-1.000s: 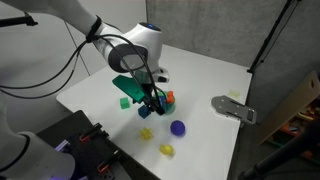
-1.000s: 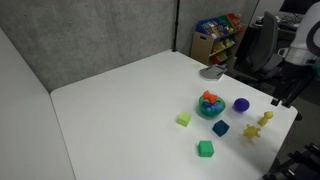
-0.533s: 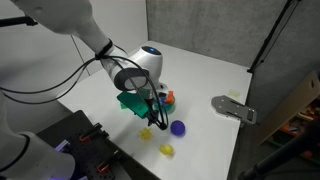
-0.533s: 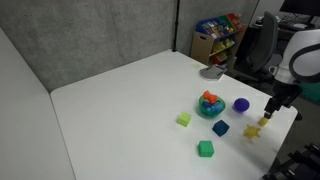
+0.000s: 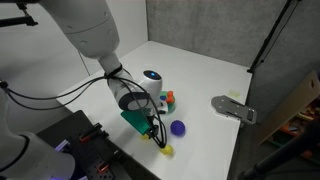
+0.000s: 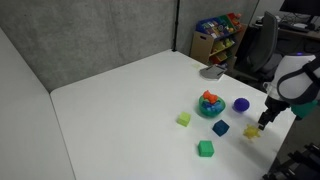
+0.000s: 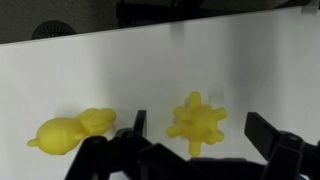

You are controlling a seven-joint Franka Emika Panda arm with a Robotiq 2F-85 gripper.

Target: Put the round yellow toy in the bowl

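Wrist view: the gripper (image 7: 200, 132) has swung away from the bowl (image 6: 210, 114) and now hangs, fingers apart, either side of the round yellow toy (image 7: 197, 122) near the worktop (image 6: 130, 100) edge. It looks ready to descend and grasp.

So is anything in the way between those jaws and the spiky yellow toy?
Nothing visible. In the wrist view the round yellow toy lies on the bare white table, in the gap between the open jaws. The smoother yellow lump lies off to one side, outside the jaws.
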